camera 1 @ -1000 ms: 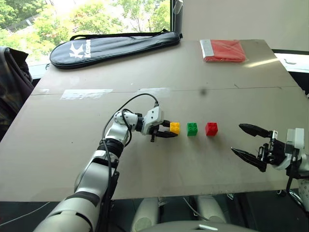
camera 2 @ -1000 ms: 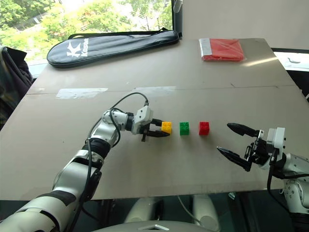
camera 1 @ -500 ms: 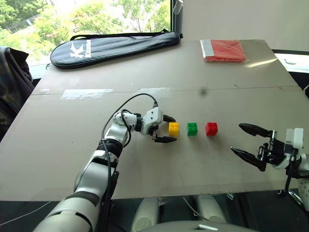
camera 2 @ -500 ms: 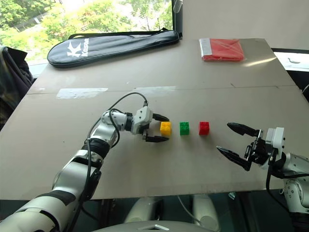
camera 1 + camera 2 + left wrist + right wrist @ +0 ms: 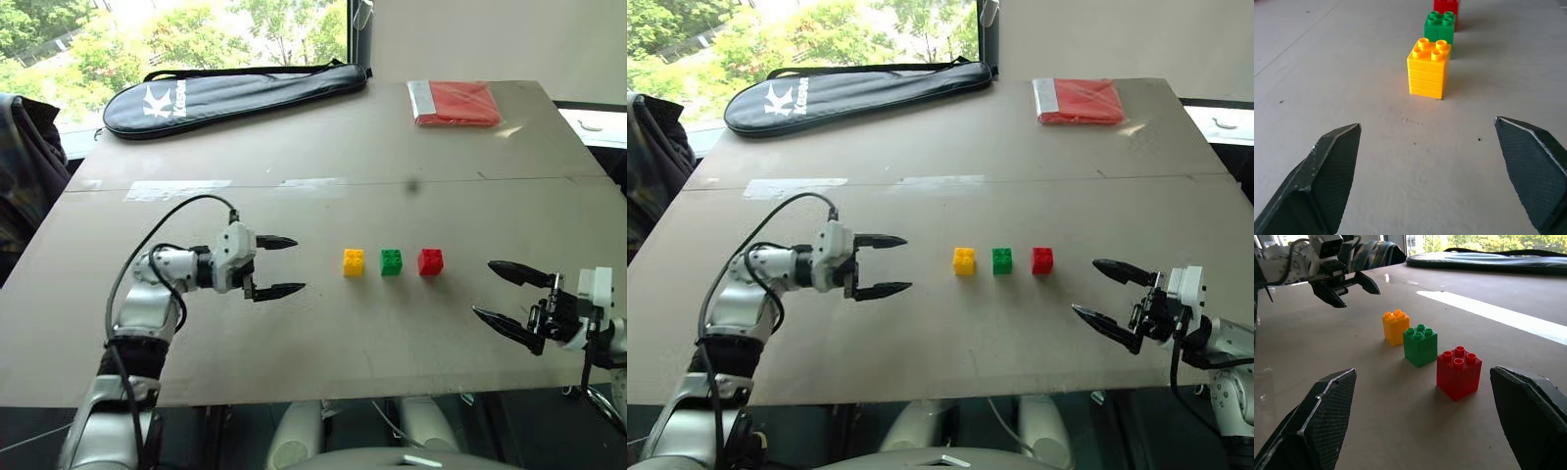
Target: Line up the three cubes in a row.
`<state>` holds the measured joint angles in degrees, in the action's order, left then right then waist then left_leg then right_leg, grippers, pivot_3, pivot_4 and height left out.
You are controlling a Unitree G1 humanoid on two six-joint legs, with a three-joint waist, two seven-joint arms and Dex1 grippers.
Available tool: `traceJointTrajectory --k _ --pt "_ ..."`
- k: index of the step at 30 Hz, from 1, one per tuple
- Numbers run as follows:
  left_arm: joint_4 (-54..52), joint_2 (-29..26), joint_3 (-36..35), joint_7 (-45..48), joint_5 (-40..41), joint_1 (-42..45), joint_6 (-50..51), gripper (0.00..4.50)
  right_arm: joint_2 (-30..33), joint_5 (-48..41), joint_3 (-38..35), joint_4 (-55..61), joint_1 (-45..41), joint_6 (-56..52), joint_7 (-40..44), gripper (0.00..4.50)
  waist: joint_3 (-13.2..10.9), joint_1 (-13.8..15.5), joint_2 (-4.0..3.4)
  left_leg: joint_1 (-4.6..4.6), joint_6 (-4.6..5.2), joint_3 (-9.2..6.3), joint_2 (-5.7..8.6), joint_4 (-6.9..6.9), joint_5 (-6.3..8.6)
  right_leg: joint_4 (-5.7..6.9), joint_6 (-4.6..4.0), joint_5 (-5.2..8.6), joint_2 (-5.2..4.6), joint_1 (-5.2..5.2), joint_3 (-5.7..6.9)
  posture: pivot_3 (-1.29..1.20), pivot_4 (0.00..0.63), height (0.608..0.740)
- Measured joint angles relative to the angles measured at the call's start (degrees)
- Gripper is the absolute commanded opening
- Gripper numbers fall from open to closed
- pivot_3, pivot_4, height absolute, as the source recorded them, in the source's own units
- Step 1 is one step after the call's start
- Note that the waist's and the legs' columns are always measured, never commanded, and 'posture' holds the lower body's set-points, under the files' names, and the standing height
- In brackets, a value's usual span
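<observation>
- The left gripper (image 5: pixel 277 265) is standing with its jaws spread wide and holding nothing; a second ago it was pinching the yellow cube (image 5: pixel 354 261), and it has since let go and is now pulling back, leaving a clear gap of bare tabletop (image 5: pixel 323 343) between its fingertips and that cube.
- Straight ahead of the left gripper, the yellow cube is sitting upright and free, with the green cube (image 5: pixel 391 261) just beyond it and the red cube (image 5: pixel 429 261) beyond that, all three on one line with small, even gaps.
- The right gripper (image 5: pixel 513 300) is hovering wide and empty on the far side of the row, nearest the red cube but well apart from it.
- Judging from this, the release is finishing the last placement: the row looks complete, and both arms only need to be clearing away without brushing a cube.
</observation>
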<state>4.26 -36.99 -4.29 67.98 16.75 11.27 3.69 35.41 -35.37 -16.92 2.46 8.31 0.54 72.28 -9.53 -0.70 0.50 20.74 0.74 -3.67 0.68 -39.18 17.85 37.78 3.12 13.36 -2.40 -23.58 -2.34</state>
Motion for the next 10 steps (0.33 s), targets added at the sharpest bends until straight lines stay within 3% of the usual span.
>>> traceJointTrajectory --k 6,10 --pt "-20.83 5.53 -2.43 -20.13 -3.84 -21.96 8.85 4.46 0.50 3.52 0.21 -8.67 -0.60 3.65 2.03 4.50 0.00 0.03 0.01 -0.05 0.00 0.04 0.03 0.03 0.00 -0.03 0.00 0.00 -0.31 0.04 0.01 0.00 0.150 0.740" --pt "-26.18 6.72 -2.17 -23.45 -4.23 -27.78 9.75 4.46 1.00 5.08 0.30 -13.09 -2.38 6.01 3.35 4.50 0.06 0.07 -0.13 -0.14 0.00 0.08 0.04 0.05 0.00 -0.01 -0.02 0.01 -0.21 0.10 0.01 0.00 0.150 0.740"
